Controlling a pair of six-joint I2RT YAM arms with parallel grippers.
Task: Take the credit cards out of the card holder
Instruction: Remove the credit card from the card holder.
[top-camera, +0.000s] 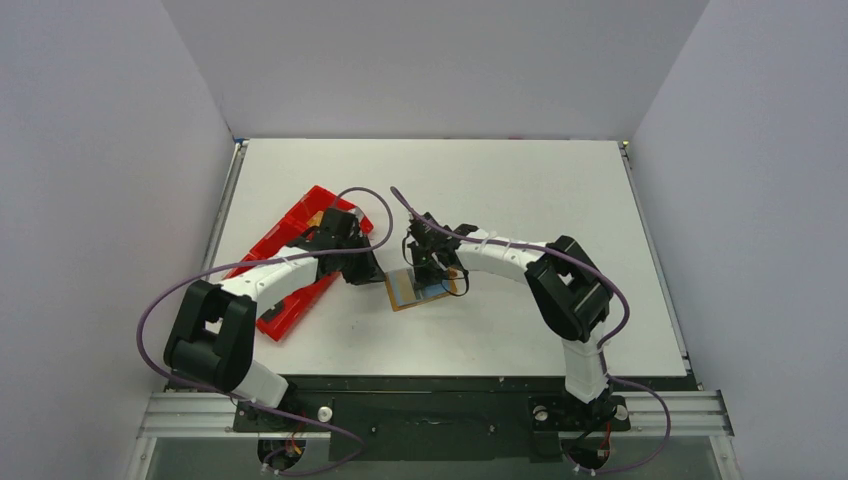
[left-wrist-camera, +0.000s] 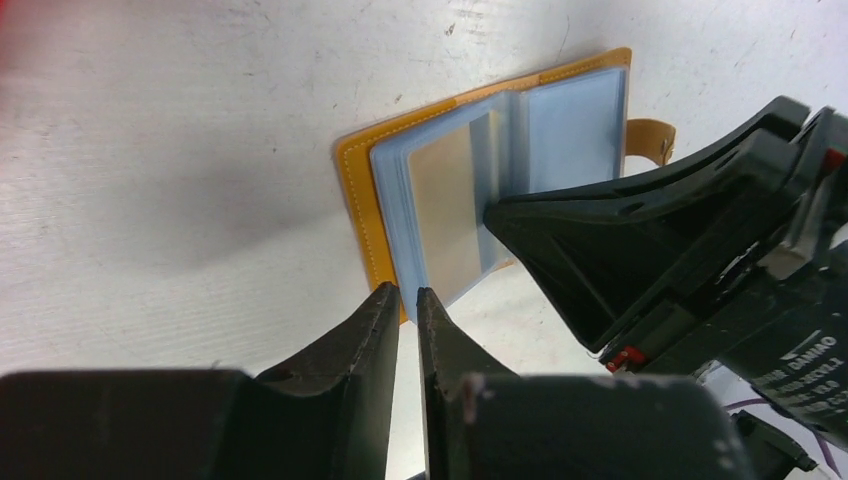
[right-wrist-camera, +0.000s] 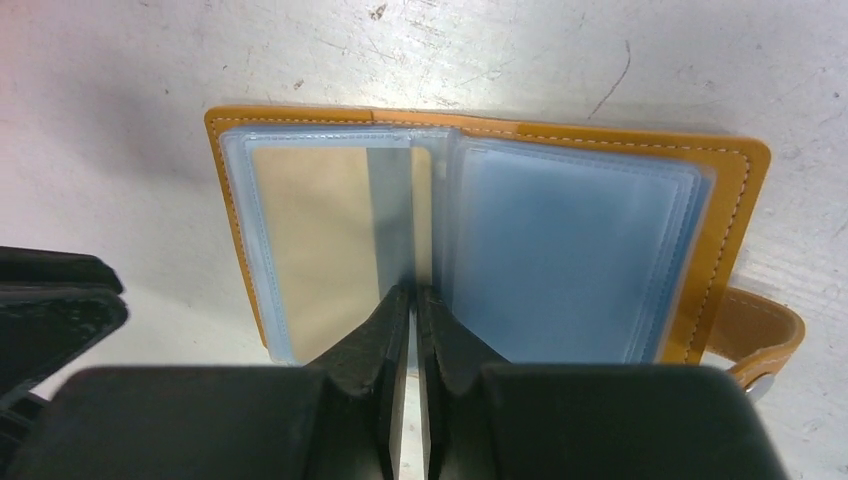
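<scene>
The small tan-orange folding card holder (top-camera: 408, 292) of stitched, leather-like material lies spread open and flat on the white, scuffed counter (top-camera: 520, 190), between the 2 arms. Inside it is a stack of clear, glossy plastic sleeves. Those on the strap side look pale blue and empty, with no credit cards to be seen in their pockets. The other side looks beige through the plastic. A short tan strap (right-wrist-camera: 765, 340) with a metal snap sticks out from one edge.

The right arm bends in from the right, wrist tipped down over the spine of the holder. The right gripper (right-wrist-camera: 411, 293) is pinched together on a thin, translucent grey leaf (right-wrist-camera: 390, 215) that stands up from the spine. Whether that leaf is a card or a bare sleeve is hard to make out.

The left arm reaches over a long red plastic tray (top-camera: 300, 215), which it partly hides. The left gripper (left-wrist-camera: 408, 297) hovers by the holder's edge, its black tapered fingers drawn together to a narrow slit. Whether that slit holds anything cannot be told.
</scene>
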